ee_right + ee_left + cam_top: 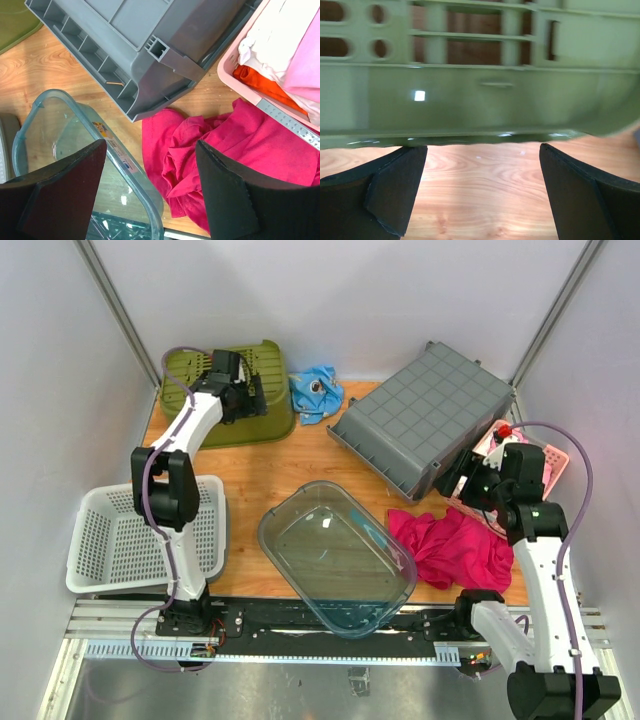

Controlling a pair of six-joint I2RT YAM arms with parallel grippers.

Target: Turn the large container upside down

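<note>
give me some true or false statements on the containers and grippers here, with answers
1. The clear container sits open side up. True.
2. The left gripper is shut on the green basket. False: it is open, with the basket's edge just ahead of it.
3. The magenta cloth lies inside the clear container. False: it lies on the table beside it.
4. The grey crate has its ribbed grid face up. True.
5. The right gripper is open and holds nothing. True.
</note>
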